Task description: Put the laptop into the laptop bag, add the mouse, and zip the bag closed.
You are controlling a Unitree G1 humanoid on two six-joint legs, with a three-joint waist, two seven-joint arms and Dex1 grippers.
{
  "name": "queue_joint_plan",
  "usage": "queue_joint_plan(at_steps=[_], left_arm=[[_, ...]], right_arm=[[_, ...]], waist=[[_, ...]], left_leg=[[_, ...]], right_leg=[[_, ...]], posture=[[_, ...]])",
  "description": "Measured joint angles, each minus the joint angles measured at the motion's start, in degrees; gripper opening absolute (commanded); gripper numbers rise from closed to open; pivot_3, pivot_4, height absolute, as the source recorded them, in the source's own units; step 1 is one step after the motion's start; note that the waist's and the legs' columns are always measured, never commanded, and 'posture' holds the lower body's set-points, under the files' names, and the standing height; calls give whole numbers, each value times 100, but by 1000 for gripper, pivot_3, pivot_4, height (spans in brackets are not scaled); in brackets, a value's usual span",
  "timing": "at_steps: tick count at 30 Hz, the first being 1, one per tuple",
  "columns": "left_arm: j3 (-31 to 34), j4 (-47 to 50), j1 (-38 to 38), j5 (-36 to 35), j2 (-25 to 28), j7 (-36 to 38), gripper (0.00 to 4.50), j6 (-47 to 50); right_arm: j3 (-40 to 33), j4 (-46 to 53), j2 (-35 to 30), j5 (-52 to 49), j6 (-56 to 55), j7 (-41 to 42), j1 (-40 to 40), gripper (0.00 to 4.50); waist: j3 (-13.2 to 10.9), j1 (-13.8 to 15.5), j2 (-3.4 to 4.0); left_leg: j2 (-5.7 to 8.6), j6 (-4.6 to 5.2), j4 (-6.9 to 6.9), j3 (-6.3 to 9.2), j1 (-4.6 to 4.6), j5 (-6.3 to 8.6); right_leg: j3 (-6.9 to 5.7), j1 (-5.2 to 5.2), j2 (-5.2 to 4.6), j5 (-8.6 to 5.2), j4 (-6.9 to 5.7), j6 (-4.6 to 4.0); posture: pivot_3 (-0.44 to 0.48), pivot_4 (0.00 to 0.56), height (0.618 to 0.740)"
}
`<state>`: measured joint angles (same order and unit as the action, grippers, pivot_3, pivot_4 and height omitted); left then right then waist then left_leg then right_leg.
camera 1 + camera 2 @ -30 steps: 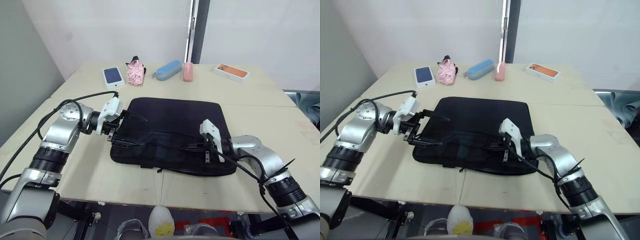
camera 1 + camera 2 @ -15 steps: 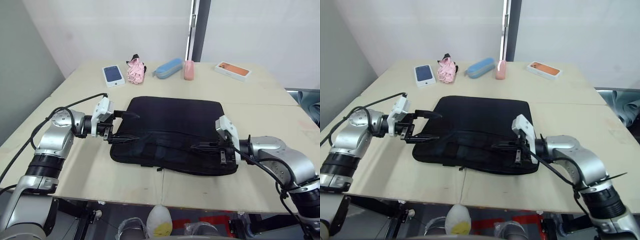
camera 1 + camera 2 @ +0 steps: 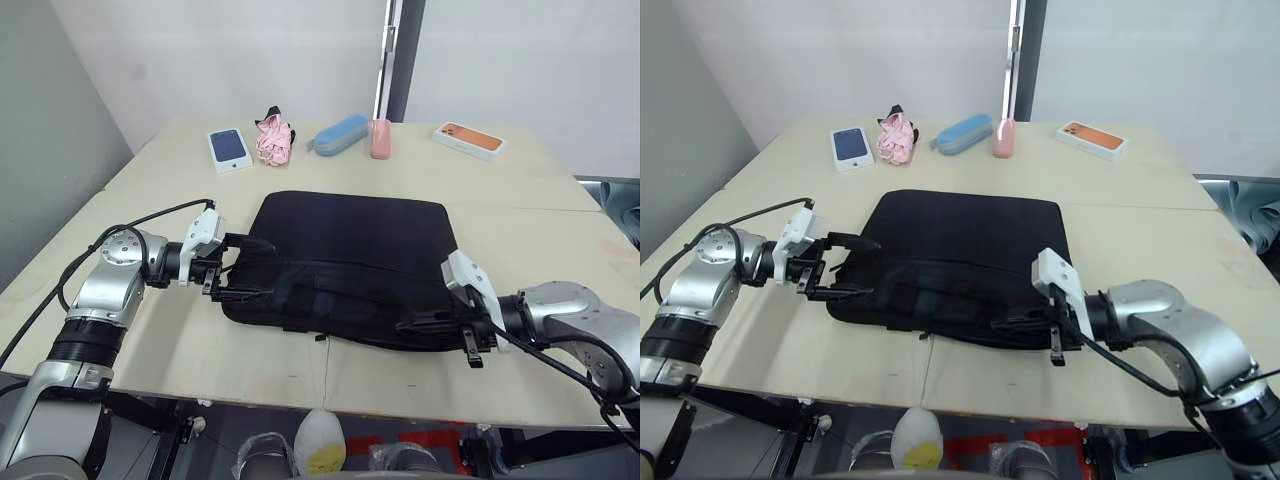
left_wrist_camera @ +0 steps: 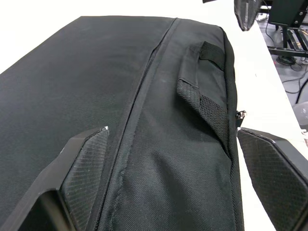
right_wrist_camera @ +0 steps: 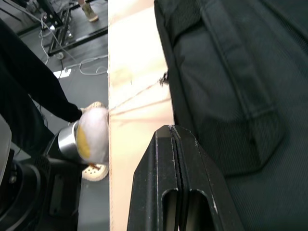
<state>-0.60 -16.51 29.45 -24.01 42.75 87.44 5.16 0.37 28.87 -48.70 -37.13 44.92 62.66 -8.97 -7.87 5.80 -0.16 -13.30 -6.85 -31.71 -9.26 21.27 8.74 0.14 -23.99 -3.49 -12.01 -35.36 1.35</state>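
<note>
Laptop bag (image 3: 345, 265) lies flat mid-frame on the counter (image 3: 520, 215); left hand (image 3: 232, 268) spread wide astride its left end, right hand (image 3: 432, 322) pinched closed at lower right edge — risk: grip slips, zipper stalls.

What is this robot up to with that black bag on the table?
The robot is working on a black laptop bag lying flat on the table. Its left gripper is open at the bag's left end, one finger on either side of that end. Its right gripper is shut, at the bag's front right corner along the zipper edge. A few small things sit at the far side of the table: two phone boxes, a blue case and something pink.
</note>
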Motion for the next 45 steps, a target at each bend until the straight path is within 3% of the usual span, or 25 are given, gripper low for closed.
queue_joint_plan(at_steps=[3,5,10,15,16,21,27,30,37,45], left_arm=[[52,9,-69,-6,17,-8,4449,8],[61,8,-119,1,39,-6,3946,-3],[45,-142,-96,-9,-132,40,2216,-6],[-160,-921,256,195,-504,185,432,-368],[-250,-1149,354,265,-564,216,57,-472],[-651,-2000,726,458,-662,249,0,-838],[-777,-2772,988,729,-867,261,0,-1393],[-724,-3076,1125,845,-1008,249,0,-1535],[-625,-3111,1125,869,-1179,248,0,-1575],[-605,-2988,1080,870,-1243,246,0,-1462]], right_arm=[[-875,112,-296,-283,0,-1,308,0],[-1571,202,-493,-488,55,-7,510,0],[-3037,819,-788,-1368,521,-25,1186,0],[-3306,1350,-776,-2527,996,-524,1426,0],[-3253,1428,-777,-2723,1081,-703,1430,255],[-2367,1452,-774,-3504,1467,-1563,1260,1855],[-1010,1199,-548,-3633,1789,-2266,531,3903],[-90,638,-26,-3538,2153,-2633,-288,3903],[1341,-350,1017,-2892,2832,-3137,-1219,3903],[1749,-994,1819,-2191,3178,-3405,-1524,3903]], waist=[[-3,8,2],[-2,18,2],[-2,50,1],[-3,51,1],[-2,48,1],[-2,35,1],[0,38,-1],[2,35,2],[3,80,5],[3,84,6]], left_leg=[[1,1,-4,-2,2,1],[1,2,-5,-2,1,1],[0,7,-13,0,-1,0],[0,9,-31,0,-10,0],[0,9,-33,-1,-11,0],[0,8,-35,0,-9,0],[6,7,-36,5,-12,-1],[12,8,-46,12,-21,-1],[18,7,-58,23,-10,-3],[14,3,-54,27,-14,-4]], right_leg=[[3,-1,-1,0,-1,0],[4,0,-1,0,-2,0],[3,3,-1,0,-7,0],[9,8,-1,0,-22,0],[11,10,-2,0,-25,1],[11,8,-1,1,-26,2],[9,16,-6,1,-29,3],[2,35,-17,1,-44,3],[-14,39,-28,1,-43,3],[-18,40,-25,1,-48,4]], posture=[[0,150,740],[0,150,740],[0,150,740],[0,150,740],[0,150,740],[0,150,740],[0,150,740],[0,150,740],[0,150,740],[0,150,740]])
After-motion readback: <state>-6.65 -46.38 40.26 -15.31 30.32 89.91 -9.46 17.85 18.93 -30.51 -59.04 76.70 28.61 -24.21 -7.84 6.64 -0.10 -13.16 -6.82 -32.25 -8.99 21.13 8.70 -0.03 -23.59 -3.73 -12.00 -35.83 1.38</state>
